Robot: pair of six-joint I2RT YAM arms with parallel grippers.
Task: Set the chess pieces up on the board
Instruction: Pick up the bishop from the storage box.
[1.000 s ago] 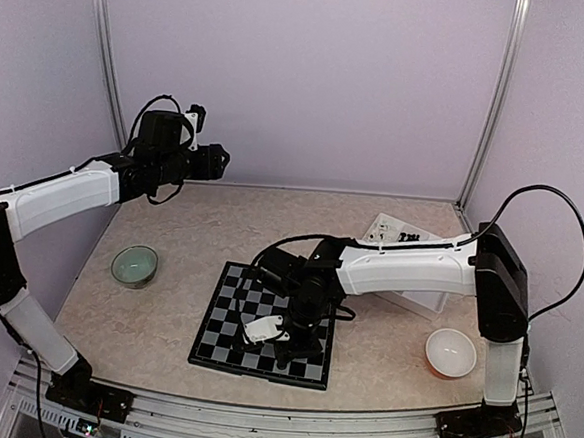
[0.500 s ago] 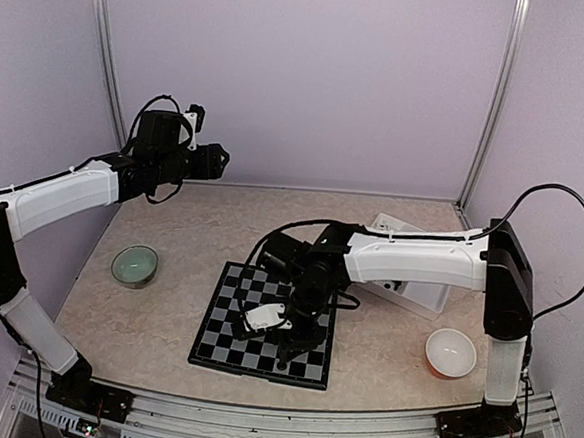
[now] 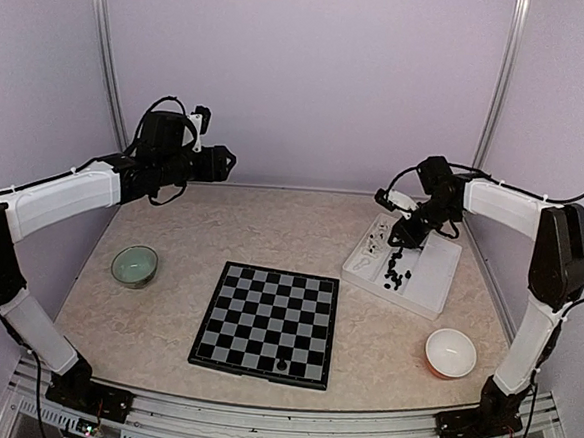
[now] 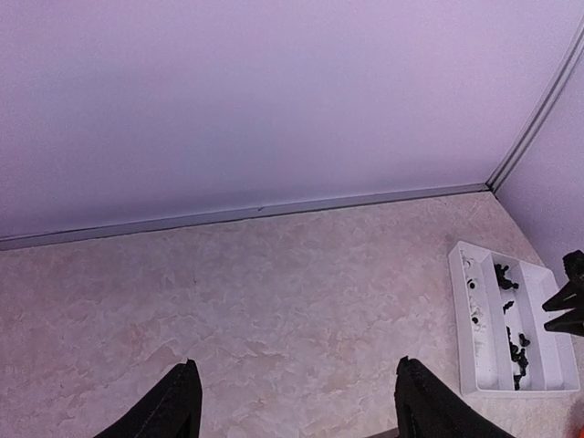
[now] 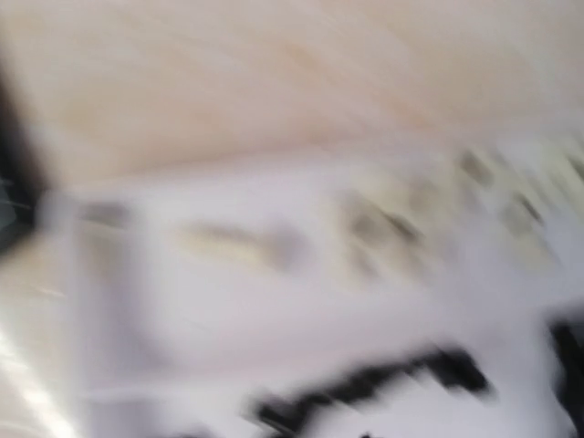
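The board [image 3: 256,307] lies flat in the middle of the table, with one black chess piece [image 3: 281,363] standing in its nearest row. More black chess pieces [image 3: 396,276] lie loose in the white tray [image 3: 428,284] at the back right, which also shows in the left wrist view as the tray [image 4: 482,360]. My right gripper [image 3: 401,237] hangs just over the tray's pieces. Its wrist view is a blur of white tray [image 5: 274,301] and dark pieces [image 5: 365,388], so its jaws do not show. My left gripper [image 3: 228,159] is raised at the back left, open [image 4: 297,401] and empty.
A green bowl [image 3: 134,264] sits left of the board. A white bowl with an orange outside [image 3: 451,350] sits at the near right. A few tiny white pieces [image 3: 370,247] lie in the tray's left compartment. Purple walls and metal posts [image 3: 493,103] close in the back.
The right arm has swung from the board's near edge to the tray at the back right, leaving a black piece on the board. The left arm has barely moved.
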